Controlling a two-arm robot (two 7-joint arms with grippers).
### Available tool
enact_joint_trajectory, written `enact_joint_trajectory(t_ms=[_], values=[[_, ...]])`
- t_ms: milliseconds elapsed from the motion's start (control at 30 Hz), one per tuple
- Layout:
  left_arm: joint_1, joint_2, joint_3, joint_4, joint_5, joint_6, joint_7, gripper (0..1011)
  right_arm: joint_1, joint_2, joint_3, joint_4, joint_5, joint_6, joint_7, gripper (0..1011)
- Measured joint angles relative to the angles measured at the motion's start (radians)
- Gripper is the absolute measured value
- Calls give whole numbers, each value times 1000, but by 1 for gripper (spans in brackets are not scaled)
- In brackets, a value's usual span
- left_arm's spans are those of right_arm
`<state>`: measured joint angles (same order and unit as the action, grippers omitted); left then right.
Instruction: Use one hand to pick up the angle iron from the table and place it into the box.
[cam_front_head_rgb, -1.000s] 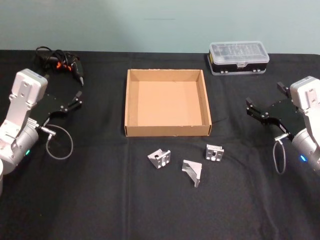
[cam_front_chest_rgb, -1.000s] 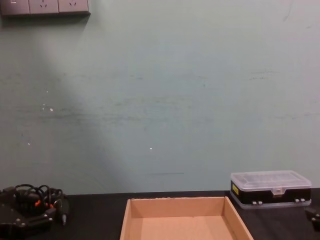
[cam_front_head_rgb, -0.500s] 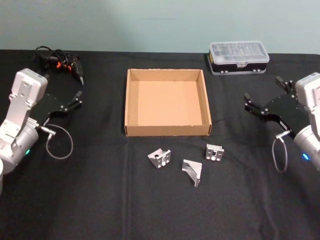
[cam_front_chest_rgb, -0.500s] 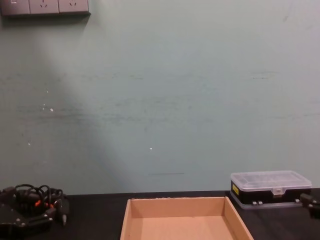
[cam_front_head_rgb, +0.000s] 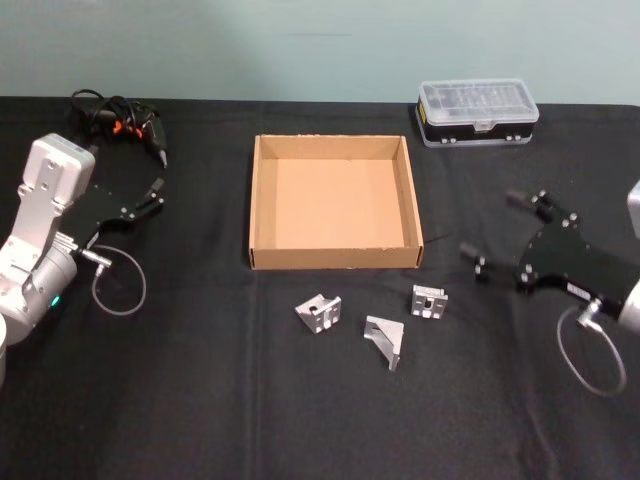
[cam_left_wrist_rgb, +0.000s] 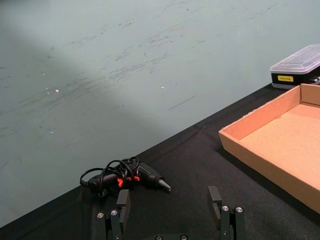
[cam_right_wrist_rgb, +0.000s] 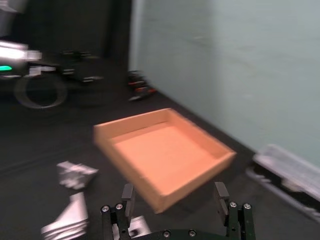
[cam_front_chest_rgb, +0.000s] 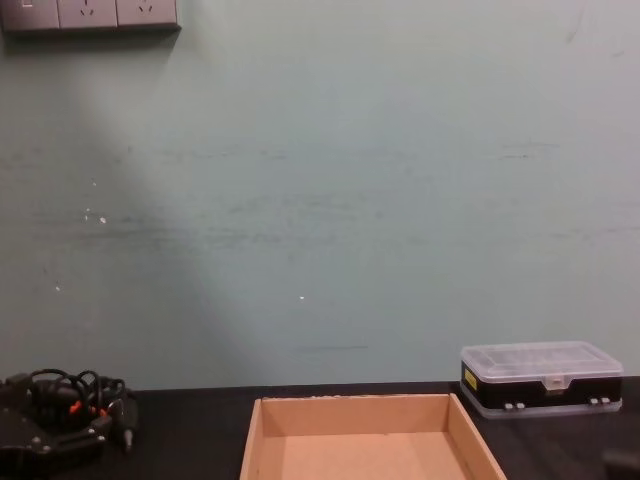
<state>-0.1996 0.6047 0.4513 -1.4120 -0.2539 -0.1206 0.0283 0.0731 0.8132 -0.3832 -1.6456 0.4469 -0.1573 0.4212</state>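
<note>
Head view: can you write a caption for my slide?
Right gripper, open, poised near three angle irons on the table before the box; left gripper parked far left.

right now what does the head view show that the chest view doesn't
The head view adds three metal brackets on the table in front of the box. There the open right gripper is to the right of them, and the left gripper is parked at the far left. The chest view adds wall sockets at the top left. Both show the box, the clear-lidded case and the tangled cable tool.
</note>
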Motion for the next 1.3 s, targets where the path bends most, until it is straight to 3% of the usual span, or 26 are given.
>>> enact_joint_trajectory(t_ms=[133, 333, 567, 767, 1000, 1300], values=[[0, 0, 0, 0, 0, 0, 0, 1011, 3, 43, -16, -3, 33, 9, 137, 1003], [0, 0, 0, 0, 0, 0, 0, 1011, 22, 55, -42, 1, 22, 50, 223, 1003], [0, 0, 0, 0, 0, 0, 0, 1011, 67, 25, -68, 23, -22, 122, 240, 1003], [0, 0, 0, 0, 0, 0, 0, 1011, 126, -18, -99, 56, -58, 225, 256, 1003], [0, 0, 0, 0, 0, 0, 0, 1011, 179, -49, -131, 96, -64, 325, 274, 1003], [0, 0, 0, 0, 0, 0, 0, 1011, 214, -72, -153, 136, -69, 364, 276, 1003]])
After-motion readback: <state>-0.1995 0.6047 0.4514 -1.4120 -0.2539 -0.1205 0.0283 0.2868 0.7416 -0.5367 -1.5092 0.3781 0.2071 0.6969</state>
